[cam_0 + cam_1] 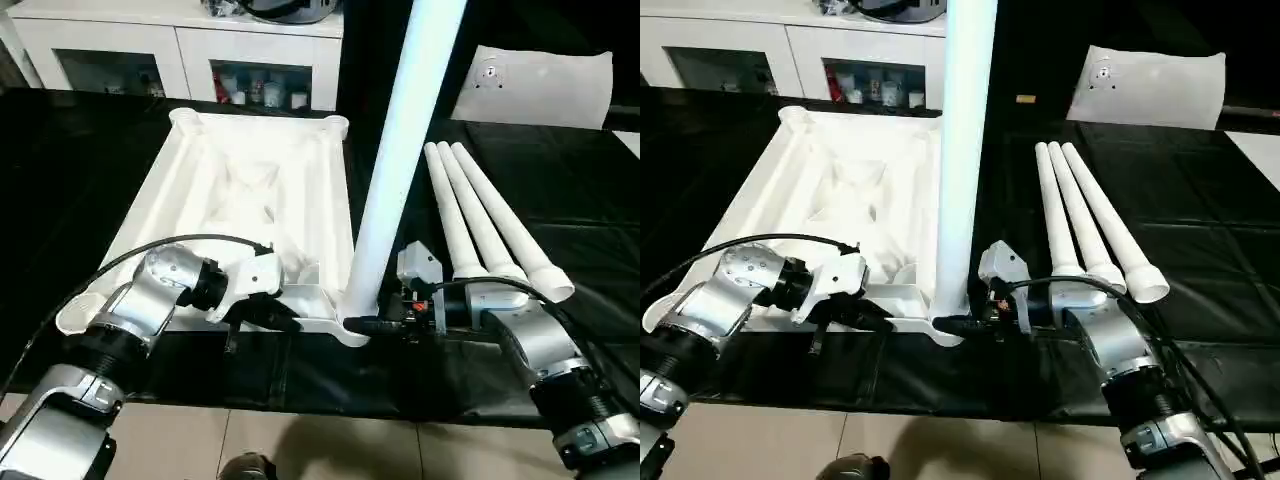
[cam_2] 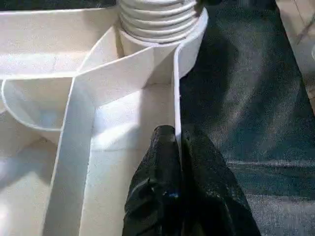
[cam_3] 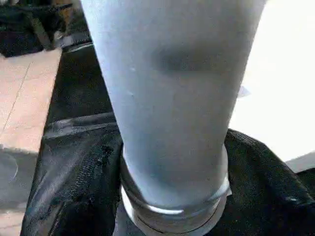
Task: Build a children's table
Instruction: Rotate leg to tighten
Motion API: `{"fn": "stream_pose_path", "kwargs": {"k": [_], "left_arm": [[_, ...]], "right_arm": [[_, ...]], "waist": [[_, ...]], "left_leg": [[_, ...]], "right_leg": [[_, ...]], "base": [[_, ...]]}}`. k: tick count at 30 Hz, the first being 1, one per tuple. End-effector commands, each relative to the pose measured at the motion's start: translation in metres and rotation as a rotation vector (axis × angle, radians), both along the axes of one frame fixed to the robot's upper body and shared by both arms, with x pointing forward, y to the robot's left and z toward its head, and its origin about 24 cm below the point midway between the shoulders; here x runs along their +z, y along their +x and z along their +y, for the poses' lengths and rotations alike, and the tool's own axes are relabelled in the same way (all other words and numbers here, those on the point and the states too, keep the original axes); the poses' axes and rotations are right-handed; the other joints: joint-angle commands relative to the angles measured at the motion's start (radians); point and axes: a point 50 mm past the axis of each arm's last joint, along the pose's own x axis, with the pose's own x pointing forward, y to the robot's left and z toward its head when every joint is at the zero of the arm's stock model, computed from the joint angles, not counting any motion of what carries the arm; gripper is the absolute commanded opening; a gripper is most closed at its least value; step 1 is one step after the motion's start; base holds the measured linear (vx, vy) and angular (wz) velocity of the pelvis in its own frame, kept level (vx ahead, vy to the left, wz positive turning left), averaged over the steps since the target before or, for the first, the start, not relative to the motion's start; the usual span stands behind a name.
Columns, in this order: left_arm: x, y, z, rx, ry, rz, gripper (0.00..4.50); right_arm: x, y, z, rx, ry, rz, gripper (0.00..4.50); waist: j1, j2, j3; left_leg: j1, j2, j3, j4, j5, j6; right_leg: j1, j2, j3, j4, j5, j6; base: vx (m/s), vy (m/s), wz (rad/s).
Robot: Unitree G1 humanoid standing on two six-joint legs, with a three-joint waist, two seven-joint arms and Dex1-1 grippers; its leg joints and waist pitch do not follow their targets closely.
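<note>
A black-covered desk [image 1: 120,150] stands before white cabinets [image 1: 180,50]; the tabletop [image 1: 250,190] lies underside up; one leg [image 1: 400,150] stands upright in its near corner socket, right fingers [image 3: 74,187] clamped around its base; left fingers [image 2: 167,196] together on the near rim; three spare legs [image 1: 480,215] lie alongside, pointing away.

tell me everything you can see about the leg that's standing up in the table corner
The upright leg is a long, smooth, white plastic tube, its top out of the picture. It stands nearly vertical, leaning slightly, in the near corner socket of the upturned table top nearest the robot's right arm. The left wrist view shows ribbed screw threads at its base above the socket. The right claw has a black finger on each side of its base. The left claw pinches the table top's rim close by.
</note>
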Motion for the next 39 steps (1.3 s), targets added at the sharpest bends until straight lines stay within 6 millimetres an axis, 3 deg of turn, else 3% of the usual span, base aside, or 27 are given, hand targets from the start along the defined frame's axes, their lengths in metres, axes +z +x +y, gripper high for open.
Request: {"fn": "stream_pose_path", "kwargs": {"k": [1,2,4,6,8,11,12,15,16,18,20,21,23,24,26,33,34,39], "left_arm": [[-0.003,0.003,-0.004,0.167,-0.053,-0.012,0.0],[-0.003,0.003,-0.005,0.228,-0.082,-0.009,0.0],[-0.003,0.002,-0.009,0.328,-0.133,-0.005,0.0],[-0.003,0.0,-0.015,0.408,-0.17,-0.004,0.0],[-0.003,-0.002,-0.022,0.46,-0.201,-0.002,0.0],[-0.001,-0.005,-0.038,0.52,-0.24,0.004,0.0],[0.0,-0.006,-0.045,0.535,-0.252,0.0,0.0],[0.004,-0.009,-0.064,0.548,-0.268,-0.018,0.0],[0.006,-0.01,-0.068,0.551,-0.266,-0.024,0.0],[0.007,-0.011,-0.072,0.552,-0.247,-0.039,0.0],[0.005,-0.011,-0.07,0.537,-0.205,-0.068,0.0],[0.004,-0.011,-0.069,0.533,-0.19,-0.077,0.0],[0.002,-0.01,-0.063,0.532,-0.15,-0.097,0.0],[0.0,-0.01,-0.06,0.53,-0.131,-0.106,0.0],[-0.003,-0.009,-0.05,0.512,-0.087,-0.119,0.0],[-0.005,-0.005,-0.031,0.447,-0.029,-0.135,0.0],[-0.005,-0.004,-0.025,0.427,-0.011,-0.137,0.0],[-0.005,-0.003,-0.013,0.335,0.017,-0.135,0.0]], "right_arm": [[-0.015,-0.005,0.008,-0.094,0.015,0.06,2.73],[-0.02,-0.006,0.01,-0.146,0.021,0.07,2.73],[-0.028,-0.007,0.016,-0.241,0.024,0.079,2.72],[-0.034,-0.005,0.021,-0.338,0.032,0.093,2.72],[-0.039,-0.002,0.027,-0.425,0.045,0.113,2.72],[-0.043,0.005,0.036,-0.547,0.039,0.133,2.72],[-0.044,0.008,0.04,-0.592,0.035,0.139,2.72],[-0.043,0.015,0.05,-0.68,0.037,0.157,2.72],[-0.043,0.017,0.054,-0.698,0.038,0.163,2.72],[-0.042,0.018,0.058,-0.711,0.038,0.168,2.72],[-0.043,0.017,0.06,-0.704,0.031,0.164,2.72],[-0.043,0.017,0.061,-0.703,0.027,0.162,2.72],[-0.044,0.016,0.061,-0.7,0.027,0.162,2.72],[-0.044,0.016,0.06,-0.696,0.036,0.163,3.28],[-0.042,0.018,0.054,-0.711,0.035,0.137,3.47],[-0.028,0.019,0.032,-0.683,0.091,0.062,4.13],[-0.023,0.017,0.025,-0.654,0.105,0.034,4.22],[-0.007,0.01,0.006,-0.511,0.108,-0.048,4.44]], "waist": [[-0.007,0.004,-0.056],[-0.016,0.004,-0.054],[-0.025,0.002,-0.051],[-0.04,0.002,-0.052],[-0.05,-0.003,-0.052],[-0.063,-0.003,-0.049],[-0.068,-0.008,-0.05],[-0.075,-0.002,-0.051],[-0.078,-0.01,-0.051],[-0.082,-0.004,-0.052],[-0.083,-0.013,-0.054],[-0.08,-0.01,-0.053],[-0.083,-0.012,-0.052],[-0.083,-0.013,-0.052],[-0.084,-0.016,-0.053],[-0.077,-0.013,-0.058],[-0.074,-0.007,-0.06],[-0.06,-0.011,-0.064]], "left_leg": [[0.047,0.059,-0.027,-0.071,-0.386,-0.043],[0.052,0.058,-0.033,-0.074,-0.451,-0.07],[0.053,0.055,-0.037,-0.076,-0.478,-0.081],[0.041,0.054,-0.041,-0.085,-0.46,-0.087],[0.041,0.05,-0.041,-0.081,-0.469,-0.08],[0.043,0.048,-0.04,-0.076,-0.465,-0.064],[0.041,0.048,-0.041,-0.077,-0.469,-0.064],[0.045,0.047,-0.042,-0.079,-0.483,-0.064],[0.047,0.047,-0.042,-0.078,-0.49,-0.061],[0.043,0.047,-0.043,-0.083,-0.489,-0.063],[0.041,0.046,-0.04,-0.084,-0.474,-0.055],[0.046,0.046,-0.038,-0.082,-0.48,-0.053],[0.046,0.046,-0.038,-0.083,-0.504,-0.06],[0.047,0.046,-0.04,-0.084,-0.513,-0.063],[0.048,0.045,-0.042,-0.083,-0.535,-0.071],[0.045,0.046,-0.036,-0.084,-0.473,-0.055],[0.044,0.048,-0.035,-0.083,-0.45,-0.051],[0.038,0.049,-0.031,-0.08,-0.39,-0.032]], "right_leg": [[0.003,-0.065,0.024,-0.083,-0.22,-0.245],[0.001,-0.069,0.026,-0.092,-0.326,-0.222],[-0.003,-0.068,0.027,-0.1,-0.39,-0.198],[0.003,-0.064,0.021,-0.094,-0.377,-0.185],[0.0,-0.065,0.02,-0.1,-0.406,-0.172],[-0.009,-0.068,0.023,-0.111,-0.456,-0.158],[-0.008,-0.067,0.021,-0.113,-0.475,-0.147],[-0.012,-0.063,0.02,-0.117,-0.464,-0.134],[-0.014,-0.062,0.019,-0.118,-0.457,-0.133],[-0.011,-0.058,0.018,-0.116,-0.422,-0.131],[-0.009,-0.056,0.018,-0.115,-0.377,-0.127],[-0.015,-0.057,0.022,-0.117,-0.365,-0.127],[-0.017,-0.056,0.022,-0.12,-0.38,-0.118],[-0.017,-0.056,0.022,-0.121,-0.389,-0.115],[-0.018,-0.058,0.022,-0.123,-0.415,-0.107],[-0.01,-0.053,0.024,-0.114,-0.306,-0.126],[-0.009,-0.053,0.025,-0.109,-0.264,-0.135],[0.0,-0.052,0.024,-0.103,-0.204,-0.143]], "base": [[0.0,0.0,0.0],[0.0,0.0,0.0],[0.0,0.0,0.0],[0.0,0.0,0.0],[0.0,0.0,0.0],[0.0,0.0,0.0],[0.0,0.0,0.0],[0.0,0.0,0.0],[0.0,0.0,0.0],[0.0,0.0,0.0],[0.0,0.0,0.0],[0.0,0.0,0.0],[0.0,0.0,0.0],[0.0,0.0,0.0],[0.0,0.0,0.0],[0.0,0.0,0.0],[0.0,0.0,0.0],[0.0,0.0,0.0]]}}
